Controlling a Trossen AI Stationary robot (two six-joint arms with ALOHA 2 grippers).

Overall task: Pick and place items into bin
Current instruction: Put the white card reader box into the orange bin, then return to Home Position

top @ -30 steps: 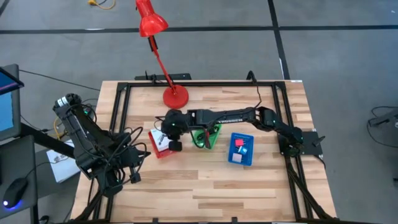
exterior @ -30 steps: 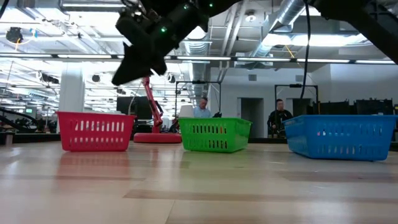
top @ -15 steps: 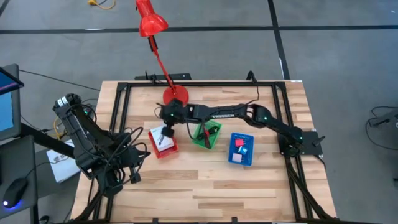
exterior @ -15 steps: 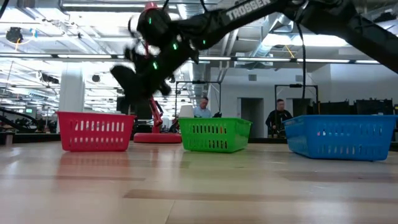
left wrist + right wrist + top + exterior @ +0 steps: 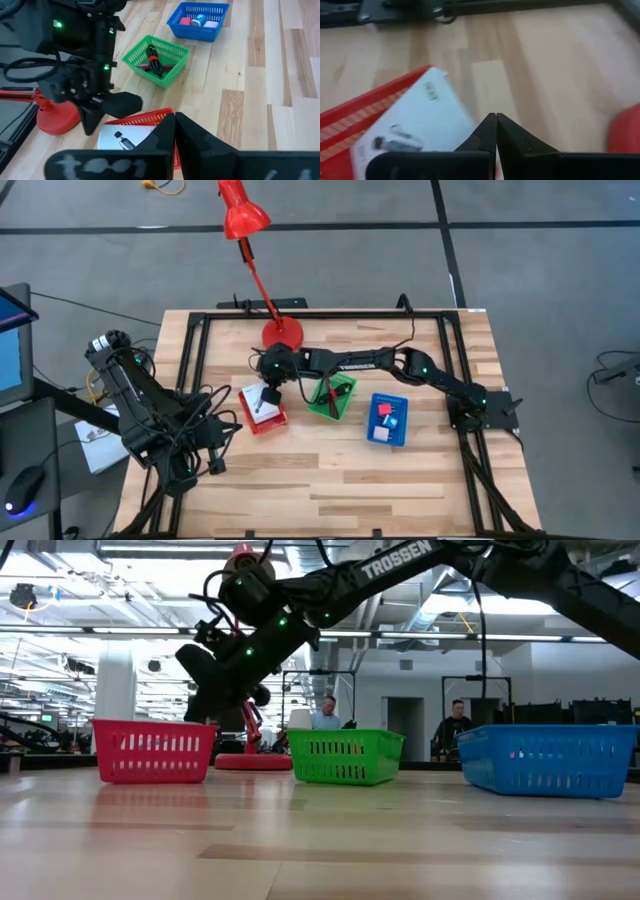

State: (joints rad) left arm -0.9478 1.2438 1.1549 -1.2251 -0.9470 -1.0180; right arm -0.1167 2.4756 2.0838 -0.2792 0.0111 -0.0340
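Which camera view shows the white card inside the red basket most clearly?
The right wrist view shows the white card best: it fills much of the picture, lying in the red basket. The left wrist view shows part of it; the high view shows it small, under the right gripper. The low view hides it.

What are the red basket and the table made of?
The red lattice-walled basket looks like moulded plastic: its thin walls are an even grid of slots in one bright colour. The pale striped table looks like wood, glued from many narrow planks with grain lines; the low view shows a soft sheen that mirrors the basket, so it is probably sealed or varnished.
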